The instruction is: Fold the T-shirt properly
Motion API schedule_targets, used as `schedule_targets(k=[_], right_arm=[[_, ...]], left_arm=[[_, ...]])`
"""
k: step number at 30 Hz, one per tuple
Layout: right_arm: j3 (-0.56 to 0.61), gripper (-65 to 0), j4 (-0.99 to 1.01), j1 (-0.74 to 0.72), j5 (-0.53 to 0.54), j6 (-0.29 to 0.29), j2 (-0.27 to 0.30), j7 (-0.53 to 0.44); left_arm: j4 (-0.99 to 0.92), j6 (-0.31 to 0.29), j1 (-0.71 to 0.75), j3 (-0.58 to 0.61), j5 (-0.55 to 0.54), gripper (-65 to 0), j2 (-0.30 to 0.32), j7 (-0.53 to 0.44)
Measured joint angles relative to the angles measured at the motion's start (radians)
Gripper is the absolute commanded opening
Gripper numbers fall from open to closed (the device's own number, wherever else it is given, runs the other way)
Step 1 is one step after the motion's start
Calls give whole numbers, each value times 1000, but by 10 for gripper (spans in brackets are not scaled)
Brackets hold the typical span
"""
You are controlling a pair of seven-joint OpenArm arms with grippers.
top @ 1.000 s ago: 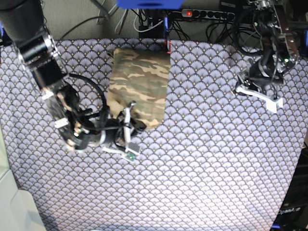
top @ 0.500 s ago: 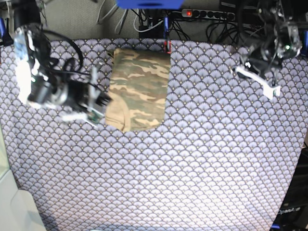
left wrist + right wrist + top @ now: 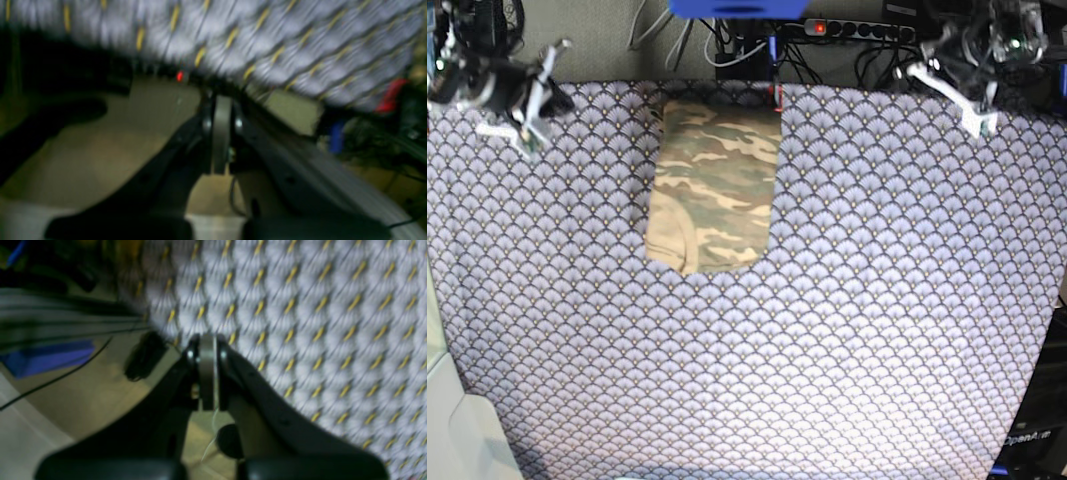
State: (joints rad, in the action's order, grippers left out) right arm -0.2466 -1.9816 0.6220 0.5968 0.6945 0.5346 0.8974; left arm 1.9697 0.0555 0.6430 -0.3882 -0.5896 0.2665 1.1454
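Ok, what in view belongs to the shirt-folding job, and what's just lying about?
Job:
T-shirt, lying folded
right gripper, shut, empty
left gripper, shut, empty

Lying about:
tablecloth
power strip
cables

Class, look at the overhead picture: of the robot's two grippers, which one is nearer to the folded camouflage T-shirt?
The right gripper, at the base view's upper left, lies nearer the T-shirt; the left gripper sits farther off.

Folded T-shirt [image 3: 714,185] lies on tablecloth [image 3: 877,300], seemingly neat.

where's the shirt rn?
Base view: the T-shirt lies folded on the tablecloth, left of centre near the far edge, clear of both grippers.
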Motion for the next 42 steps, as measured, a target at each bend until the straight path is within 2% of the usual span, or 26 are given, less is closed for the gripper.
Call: schedule_targets(k=[3, 5, 6, 10, 12, 15, 18, 24, 25, 28, 31, 33, 39, 42], right_arm=[[-61, -650, 3, 124, 2, -1, -4, -100], [-99, -650, 5, 209, -50, -3, -10, -182], [-120, -650, 6, 249, -98, -2, -29, -217], [-178, -650, 50, 321, -325, 0, -185, -330], [-196, -650, 90, 320, -423, -1, -248, -378], [-235, -650, 186, 304, -517, 4, -336, -464], [-290, -650, 291, 259, -616, 1, -397, -512], [-317, -650, 655, 154, -710, 0, -399, -749], [-316, -650, 719, 129, -756, -3, -401, -775], [-317, -650, 937, 40, -819, -2, -401, -875], [-318, -650, 1166, -51, -888, -4, -397, -999], [-316, -650, 1284, -90, -916, -2, -394, -1062], [-315, -650, 1690, -273, -1039, -10, -343, -1199], [-313, -650, 1878, -381, -1044, -16, -324, -1269]], left_arm=[[2, -4, 38, 1, -10, -646, 6, -130], [0, -3, 80, 17, 1, -646, 13, -192], [-7, -1, 101, 46, 42, -646, 16, -210], [-99, -13, 127, 210, 217, -646, -4, -325], [-161, -11, 127, 247, 273, -646, -19, -402], [-261, -13, 133, 277, 319, -646, -29, -486], [-332, -76, 133, 305, 319, -646, -32, -538], [-535, -121, 93, 325, 327, -646, -23, -708], [-582, -124, 76, 339, 327, -646, -23, -736], [-772, -131, -2, 402, 328, -646, -28, -843], [-977, -131, -68, 478, 437, -646, -28, -1023], [-1087, -130, -97, 503, 478, -646, -39, -1095], [-1510, -134, -275, 512, 484, -646, -98, -1271], [-1731, -182, -384, 508, 481, -646, -113, -1385]])
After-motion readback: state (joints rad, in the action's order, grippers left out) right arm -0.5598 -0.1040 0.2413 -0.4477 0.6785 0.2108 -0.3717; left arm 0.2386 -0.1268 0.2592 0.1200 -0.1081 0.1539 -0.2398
